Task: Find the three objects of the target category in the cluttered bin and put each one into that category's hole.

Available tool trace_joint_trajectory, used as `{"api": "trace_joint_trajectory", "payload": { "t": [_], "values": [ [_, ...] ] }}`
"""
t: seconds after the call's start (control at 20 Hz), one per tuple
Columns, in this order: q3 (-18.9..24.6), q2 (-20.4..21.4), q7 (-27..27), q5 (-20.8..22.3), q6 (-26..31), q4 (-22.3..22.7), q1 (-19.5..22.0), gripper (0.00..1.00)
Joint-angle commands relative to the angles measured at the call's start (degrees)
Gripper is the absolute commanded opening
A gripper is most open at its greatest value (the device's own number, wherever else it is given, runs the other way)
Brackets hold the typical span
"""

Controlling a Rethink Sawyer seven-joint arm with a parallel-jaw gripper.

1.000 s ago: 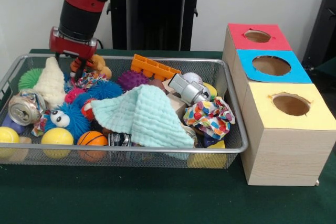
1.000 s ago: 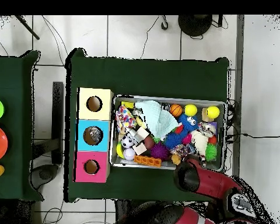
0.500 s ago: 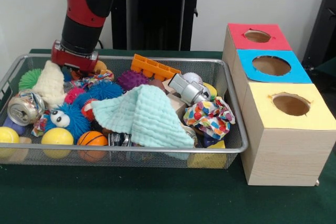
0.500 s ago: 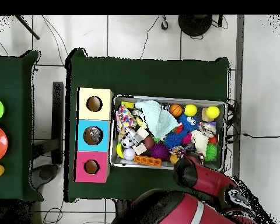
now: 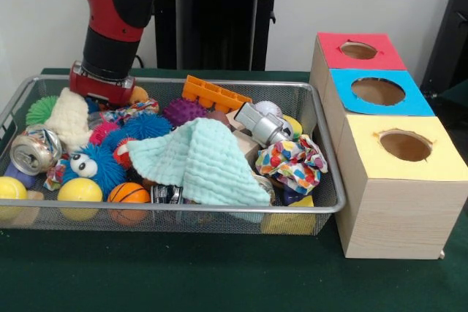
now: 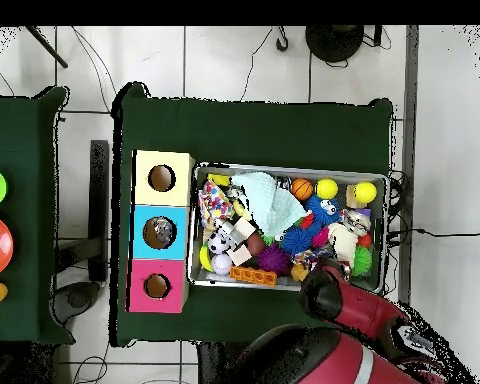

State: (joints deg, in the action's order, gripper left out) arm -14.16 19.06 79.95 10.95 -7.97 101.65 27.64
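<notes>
Bin (image 5: 325, 202) clutter hides the claw (image 5: 102, 96); grip unclear, no writing legible.

light: bright, even, diffuse | shadows: soft, faint | glare: none | focus: front view slightly soft

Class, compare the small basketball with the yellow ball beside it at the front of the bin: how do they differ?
The basketball is orange with black seam lines; the yellow ball is plain and unmarked. The basketball looks slightly smaller than the yellow ball. The basketball lies nearer the mint cloth, the yellow ball under the blue fuzzy toy. Both are round and rest against the bin's front wall.
</notes>
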Motion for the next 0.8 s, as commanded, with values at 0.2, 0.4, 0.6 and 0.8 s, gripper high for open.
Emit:
{"api": "trace_joint_trajectory", "payload": {
  "t": [0.2, 0.4, 0.6, 0.8],
  "values": [
    [13.57, -7.58, 9.52, 7.48, -12.03, -7.06, 4.43, 1.00],
    [21.57, -7.46, 9.68, 15.61, -12.35, -7.15, 10.38, 1.00],
    [22.49, -5.46, 11.42, 17.85, -13.42, -5.55, 10.30, 1.00],
    [23.77, -3.50, 12.49, 19.18, -13.66, -3.91, 10.69, 1.00]
  ]
}}
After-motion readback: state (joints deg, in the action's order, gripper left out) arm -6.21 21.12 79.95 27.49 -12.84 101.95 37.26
